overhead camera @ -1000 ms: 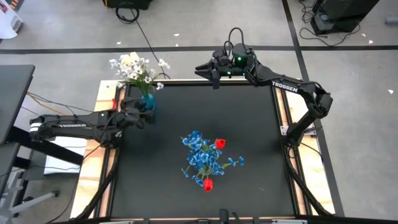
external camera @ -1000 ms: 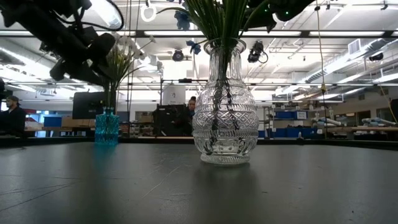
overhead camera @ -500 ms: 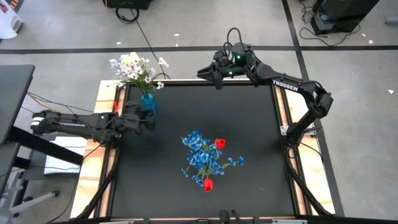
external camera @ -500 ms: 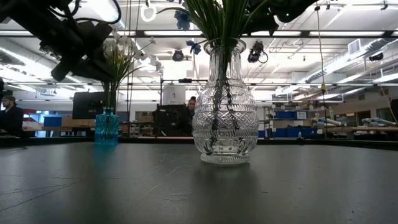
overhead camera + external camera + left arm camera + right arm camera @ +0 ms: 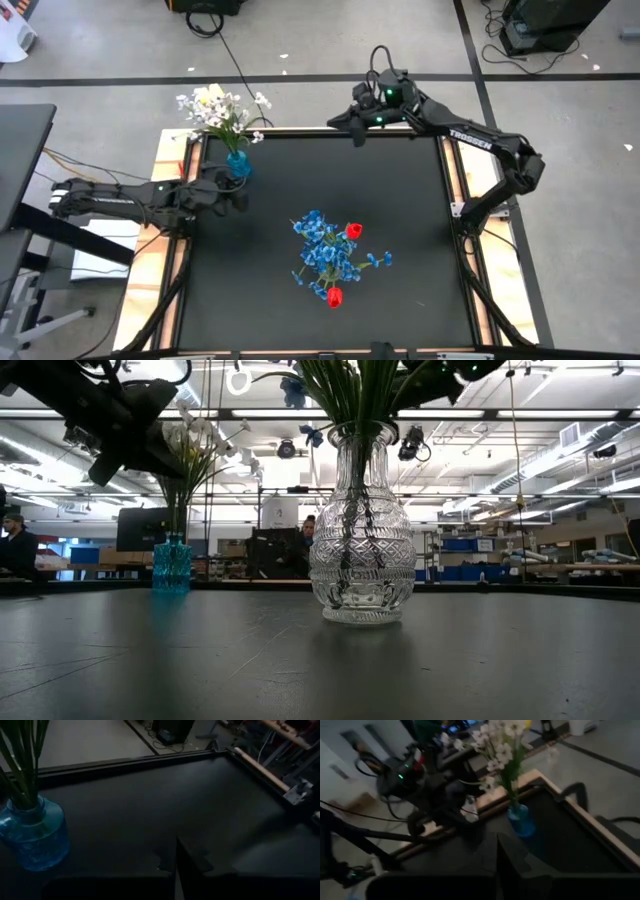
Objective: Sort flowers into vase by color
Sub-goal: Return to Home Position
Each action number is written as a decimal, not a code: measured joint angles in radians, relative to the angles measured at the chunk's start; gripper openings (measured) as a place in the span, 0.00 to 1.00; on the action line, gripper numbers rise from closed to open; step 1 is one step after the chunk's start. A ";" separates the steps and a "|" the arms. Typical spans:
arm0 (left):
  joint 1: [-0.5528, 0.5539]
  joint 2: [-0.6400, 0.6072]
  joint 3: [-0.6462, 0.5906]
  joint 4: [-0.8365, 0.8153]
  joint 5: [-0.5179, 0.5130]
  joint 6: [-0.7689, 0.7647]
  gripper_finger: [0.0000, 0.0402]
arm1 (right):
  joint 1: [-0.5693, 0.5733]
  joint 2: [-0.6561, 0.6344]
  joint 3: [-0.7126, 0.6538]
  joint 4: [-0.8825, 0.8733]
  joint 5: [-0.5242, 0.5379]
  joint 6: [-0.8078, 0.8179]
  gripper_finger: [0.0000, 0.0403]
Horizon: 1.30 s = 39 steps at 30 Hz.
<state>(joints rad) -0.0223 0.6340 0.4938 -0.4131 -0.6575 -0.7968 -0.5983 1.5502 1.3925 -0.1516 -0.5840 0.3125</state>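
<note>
A small blue vase (image 5: 237,164) stands at the table's far left on its base, with white flowers (image 5: 220,112) stuck in it by their stems. A clear glass vase (image 5: 362,530) in the middle of the table holds blue flowers (image 5: 322,250) and red tulips (image 5: 334,295). My left gripper (image 5: 240,197) hovers shut just on the near side of the blue vase (image 5: 32,837), with nothing in it. My right gripper (image 5: 342,122) hangs shut and empty over the table's far edge; its wrist view looks toward the blue vase (image 5: 521,820).
The black table top (image 5: 400,200) lies bare around the two vases. Wooden side rails (image 5: 455,180) run along its left and right edges. Cables (image 5: 215,20) lie on the floor beyond the far edge. A person (image 5: 15,545) shows far back in the room.
My left gripper has drawn back from the blue vase toward the table's near edge. My right arm has shifted a little toward the table's right edge. The vases and flowers have stayed where they were.
</note>
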 joint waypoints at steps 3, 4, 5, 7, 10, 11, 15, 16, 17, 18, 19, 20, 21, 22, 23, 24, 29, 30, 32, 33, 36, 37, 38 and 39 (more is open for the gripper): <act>0.000 -0.028 0.000 0.003 0.000 0.000 0.01 | 0.000 -0.041 0.000 -0.087 0.074 -0.049 0.03; -0.002 -0.039 0.000 0.007 0.000 0.000 0.01 | -0.001 -0.055 0.000 -0.114 0.101 -0.068 0.03; -0.005 -0.049 0.000 0.012 0.000 0.007 0.01 | -0.003 -0.069 0.000 -0.139 0.124 -0.089 0.03; -0.015 -0.066 0.000 0.039 0.000 0.046 0.01 | -0.011 -0.094 0.000 -0.180 0.150 -0.124 0.02; -0.032 -0.075 0.000 0.115 0.000 0.114 0.01 | -0.024 -0.128 -0.001 -0.213 0.157 -0.149 0.01; -0.038 -0.075 0.000 0.153 0.000 0.137 0.01 | -0.028 -0.139 -0.001 -0.216 0.157 -0.151 0.01; -0.066 -0.051 0.000 0.274 0.000 0.212 0.00 | -0.038 -0.182 -0.001 -0.231 0.157 -0.159 0.01; -0.074 -0.044 0.000 0.295 0.000 0.227 0.00 | -0.039 -0.193 -0.001 -0.236 0.156 -0.159 0.01; -0.081 -0.034 0.000 0.318 0.000 0.243 0.00 | -0.039 -0.205 -0.001 -0.241 0.156 -0.159 0.01; -0.087 -0.023 0.000 0.348 0.000 0.257 0.00 | -0.039 -0.218 -0.001 -0.247 0.157 -0.159 0.01; -0.093 -0.011 0.000 0.372 0.000 0.272 0.00 | -0.039 -0.231 -0.001 -0.254 0.157 -0.162 0.01; -0.099 0.000 0.000 0.392 -0.001 0.284 0.00 | -0.039 -0.244 -0.001 -0.260 0.157 -0.165 0.01; -0.103 0.012 0.000 0.416 0.000 0.297 0.00 | -0.039 -0.257 -0.001 -0.268 0.157 -0.167 0.01; -0.107 0.025 0.000 0.446 0.000 0.308 0.00 | -0.039 -0.270 -0.001 -0.276 0.162 -0.167 0.01; -0.111 0.036 0.000 0.474 0.000 0.323 0.00 | -0.039 -0.284 -0.004 -0.277 0.167 -0.167 0.01; -0.113 0.047 0.000 0.501 0.000 0.341 0.00 | -0.039 -0.301 -0.011 -0.273 0.171 -0.167 0.01; -0.122 0.102 0.010 0.614 0.000 0.426 0.00 | -0.039 -0.407 -0.110 -0.222 0.183 -0.135 0.00; -0.122 0.113 0.021 0.620 0.001 0.437 0.00 | -0.039 -0.428 -0.136 -0.211 0.187 -0.126 0.00; -0.122 0.133 0.045 0.619 0.007 0.466 0.00 | -0.039 -0.470 -0.186 -0.178 0.191 -0.098 0.00; -0.122 0.143 0.059 0.619 0.020 0.486 0.00 | -0.039 -0.491 -0.211 -0.151 0.191 -0.081 0.00; -0.122 0.173 0.098 0.619 0.047 0.552 0.00 | -0.039 -0.548 -0.275 -0.071 0.190 -0.035 0.00; -0.122 0.180 0.109 0.619 0.050 0.569 0.00 | -0.039 -0.564 -0.291 -0.051 0.190 -0.023 0.00; -0.122 0.185 0.118 0.620 0.053 0.581 0.00 | -0.039 -0.577 -0.303 -0.039 0.190 -0.016 0.00; -0.122 0.186 0.124 0.620 0.054 0.583 0.00 | -0.039 -0.589 -0.312 -0.025 0.190 -0.007 0.00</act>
<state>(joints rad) -0.1446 0.8204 0.6178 0.2064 -0.6037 -0.2136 -0.6369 0.9614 1.0800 -0.1761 -0.3935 0.3051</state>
